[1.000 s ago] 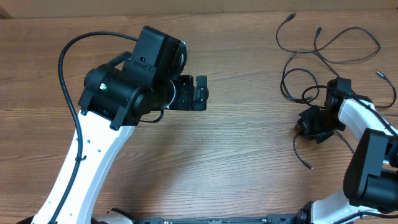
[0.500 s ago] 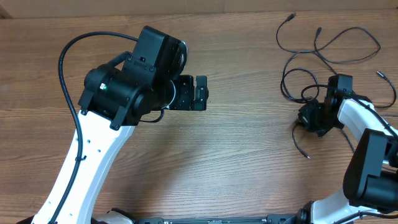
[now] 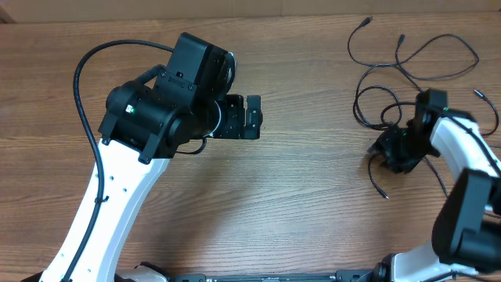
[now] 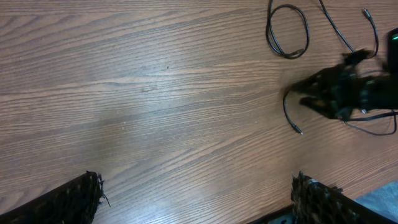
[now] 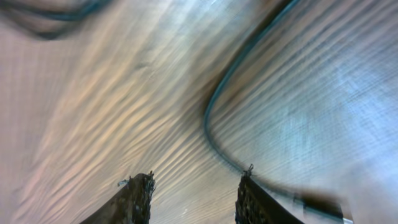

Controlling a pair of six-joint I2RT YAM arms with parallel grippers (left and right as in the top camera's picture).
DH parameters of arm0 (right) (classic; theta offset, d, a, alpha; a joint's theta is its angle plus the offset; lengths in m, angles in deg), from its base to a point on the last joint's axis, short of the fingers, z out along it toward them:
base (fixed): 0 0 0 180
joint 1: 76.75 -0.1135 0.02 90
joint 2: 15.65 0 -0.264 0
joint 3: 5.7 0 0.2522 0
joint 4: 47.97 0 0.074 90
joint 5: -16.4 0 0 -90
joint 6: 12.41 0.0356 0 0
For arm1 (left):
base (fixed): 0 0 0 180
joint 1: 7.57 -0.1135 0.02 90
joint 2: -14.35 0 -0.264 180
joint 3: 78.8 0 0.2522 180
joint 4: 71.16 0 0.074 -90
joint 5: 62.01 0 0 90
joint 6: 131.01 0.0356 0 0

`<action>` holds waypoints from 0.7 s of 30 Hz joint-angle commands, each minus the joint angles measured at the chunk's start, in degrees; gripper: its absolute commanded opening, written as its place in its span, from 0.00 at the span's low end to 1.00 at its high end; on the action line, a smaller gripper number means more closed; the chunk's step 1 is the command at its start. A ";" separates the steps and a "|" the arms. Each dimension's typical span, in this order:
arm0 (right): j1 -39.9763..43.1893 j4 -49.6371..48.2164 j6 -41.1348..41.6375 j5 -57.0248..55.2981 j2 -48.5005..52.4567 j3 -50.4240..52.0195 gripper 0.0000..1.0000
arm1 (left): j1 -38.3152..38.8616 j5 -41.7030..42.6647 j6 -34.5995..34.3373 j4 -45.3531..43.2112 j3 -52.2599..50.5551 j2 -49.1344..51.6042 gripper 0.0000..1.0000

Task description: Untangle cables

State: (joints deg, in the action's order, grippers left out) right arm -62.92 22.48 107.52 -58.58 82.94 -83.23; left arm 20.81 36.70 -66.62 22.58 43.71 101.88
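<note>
Several thin black cables [image 3: 415,63] lie spread in loops on the wooden table at the far right. One loop [image 3: 374,106] lies just above my right gripper [image 3: 389,153]. That gripper is low on the table, and a short cable tail [image 3: 377,182] trails from under it. In the right wrist view my right gripper [image 5: 194,190] has its fingers apart with bare wood between them. A black cable [image 5: 214,93] curves past its right finger. My left gripper [image 3: 252,117] is open and empty above the table's middle. The left wrist view also shows the loop [image 4: 287,31] and the tail [image 4: 289,115].
The wooden table [image 3: 313,196] spans the overhead view, with its far edge along the top. The thick black cable [image 3: 86,70] of my left arm arcs at the left. The table's front edge [image 4: 373,199] shows in the left wrist view at the lower right.
My right gripper has shifted a little up the table. The cable tail under it has been drawn up with it. The left arm has not moved.
</note>
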 commanded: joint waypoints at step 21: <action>-16.76 6.62 -6.16 -0.07 -34.64 -6.05 0.77 | -0.24 -0.35 -0.79 -0.04 0.04 -0.92 1.00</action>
State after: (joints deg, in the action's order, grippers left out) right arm -77.72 31.05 101.49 -57.94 49.98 -88.49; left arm 20.81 36.70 -66.62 22.58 43.71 101.88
